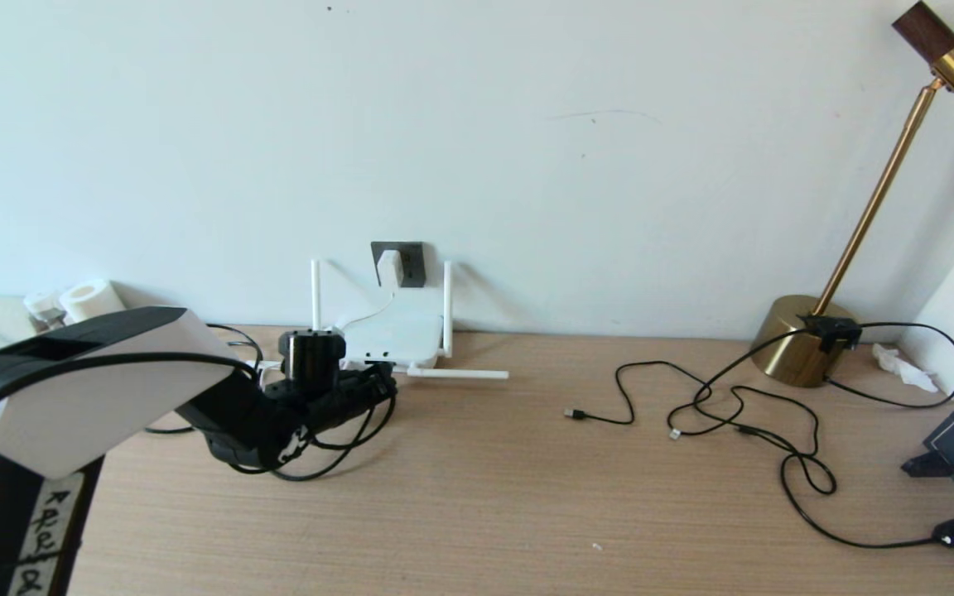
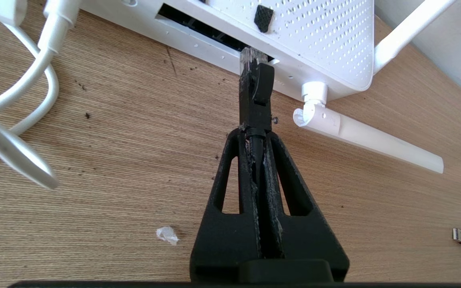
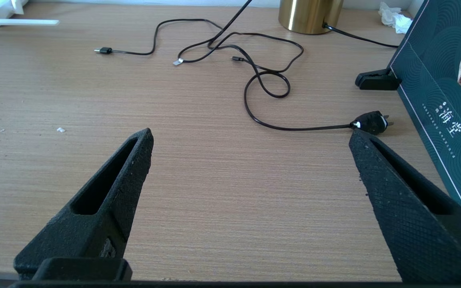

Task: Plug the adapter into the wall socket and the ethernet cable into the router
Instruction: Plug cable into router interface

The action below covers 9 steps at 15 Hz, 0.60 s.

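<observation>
White adapter (image 1: 389,266) sits in the dark wall socket (image 1: 407,263) above the router (image 1: 390,335), with the left gripper (image 1: 378,385) low at the router's near edge.

Left wrist view: the fingers (image 2: 236,176) are clenched on the ethernet cable (image 2: 255,96), its clear tip at the router's (image 2: 314,40) port slot. A slight tilt could jam the plug against the slot's rim or shove the light router back.

Right wrist view: the right gripper (image 3: 250,148) hangs spread wide over the wooden desk (image 3: 214,192), holding nothing.
</observation>
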Tool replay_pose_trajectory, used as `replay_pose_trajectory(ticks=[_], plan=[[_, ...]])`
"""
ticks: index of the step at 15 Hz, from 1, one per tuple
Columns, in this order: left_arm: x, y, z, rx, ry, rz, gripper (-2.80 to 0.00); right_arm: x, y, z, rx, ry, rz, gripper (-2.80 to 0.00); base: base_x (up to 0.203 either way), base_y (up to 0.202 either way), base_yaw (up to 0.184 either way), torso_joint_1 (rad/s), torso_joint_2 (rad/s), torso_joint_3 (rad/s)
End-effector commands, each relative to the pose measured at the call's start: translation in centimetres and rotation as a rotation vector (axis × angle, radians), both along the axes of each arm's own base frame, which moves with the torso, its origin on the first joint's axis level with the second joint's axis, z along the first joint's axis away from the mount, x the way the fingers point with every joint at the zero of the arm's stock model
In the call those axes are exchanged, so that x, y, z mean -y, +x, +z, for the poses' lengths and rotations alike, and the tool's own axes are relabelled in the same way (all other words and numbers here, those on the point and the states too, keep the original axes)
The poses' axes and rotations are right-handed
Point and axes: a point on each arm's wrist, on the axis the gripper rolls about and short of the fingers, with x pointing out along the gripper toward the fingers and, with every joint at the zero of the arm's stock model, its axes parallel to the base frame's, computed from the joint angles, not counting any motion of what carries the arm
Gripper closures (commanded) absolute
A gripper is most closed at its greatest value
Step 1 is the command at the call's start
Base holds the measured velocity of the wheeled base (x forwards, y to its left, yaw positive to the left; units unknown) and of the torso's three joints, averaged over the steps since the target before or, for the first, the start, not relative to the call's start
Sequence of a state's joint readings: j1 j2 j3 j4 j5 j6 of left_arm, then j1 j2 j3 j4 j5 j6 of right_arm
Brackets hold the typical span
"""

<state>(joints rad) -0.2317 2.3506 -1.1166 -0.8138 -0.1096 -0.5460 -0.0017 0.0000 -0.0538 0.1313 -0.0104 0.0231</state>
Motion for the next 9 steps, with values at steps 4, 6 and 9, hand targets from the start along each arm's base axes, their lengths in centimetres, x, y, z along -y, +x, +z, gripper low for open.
replay_pose_trajectory(ticks=[4,6,9], plan=[[-0.06,0.02,0.2,0.006,-0.005,0.002,0.0,0.0,0.01,-0.01,-0.002,0.0,0.0,-2.8,0.0,0.0,0.0,0.0,0.0,0.0],[-0.07,0.01,0.11,0.005,-0.004,0.002,0.0,0.0,0.01,-0.01,-0.002,0.0,0.0,-2.8,0.0,0.0,0.0,0.0,0.0,0.0],[-0.09,-0.1,-0.03,-0.001,-0.003,0.002,0.0,0.0,0.01,-0.01,-0.002,0.0,0.0,-2.8,0.0,0.0,0.0,0.0,0.0,0.0]])
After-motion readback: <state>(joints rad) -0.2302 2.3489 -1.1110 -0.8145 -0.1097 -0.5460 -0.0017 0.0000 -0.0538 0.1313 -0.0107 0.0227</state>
